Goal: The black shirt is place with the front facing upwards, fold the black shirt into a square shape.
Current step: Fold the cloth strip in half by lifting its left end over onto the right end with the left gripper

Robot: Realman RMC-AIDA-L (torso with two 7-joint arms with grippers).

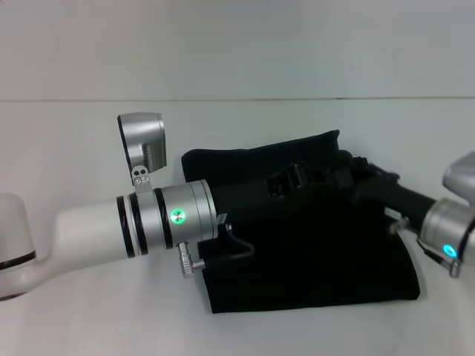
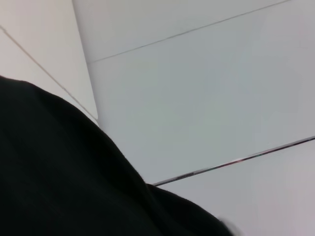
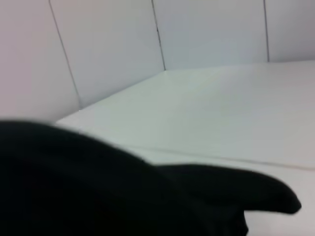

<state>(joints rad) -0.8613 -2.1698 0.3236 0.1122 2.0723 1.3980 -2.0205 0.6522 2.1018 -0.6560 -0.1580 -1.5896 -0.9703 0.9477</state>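
The black shirt (image 1: pixel 312 252) lies on the white table (image 1: pixel 89 311) as a folded, roughly rectangular bundle, a little right of centre in the head view and reaching down toward five o'clock. Its upper edge slopes up toward one o'clock, where a corner rises to a small peak. No print or label shows on the cloth that faces up (only plain black).

The left arm (image 1: pixel 111 226) comes in from nine o'clock, its silver wrist ring with a green light sitting at the shirt's left edge. The left gripper (image 1: pixel 286 182) reaches over the upper middle of the bundle, dark against dark, and I cannot tell whether its fingers are apart or together.

The right arm (image 1: pixel 445 237) enters from three o'clock, a blue light on its wrist. The right gripper (image 1: pixel 356 170) is over the shirt's upper right part, close beside the left one; its finger state cannot be read either.

Both wrist views show black cloth close up, with the white table and pale wall panels (image 3: pixel 206 29) behind.
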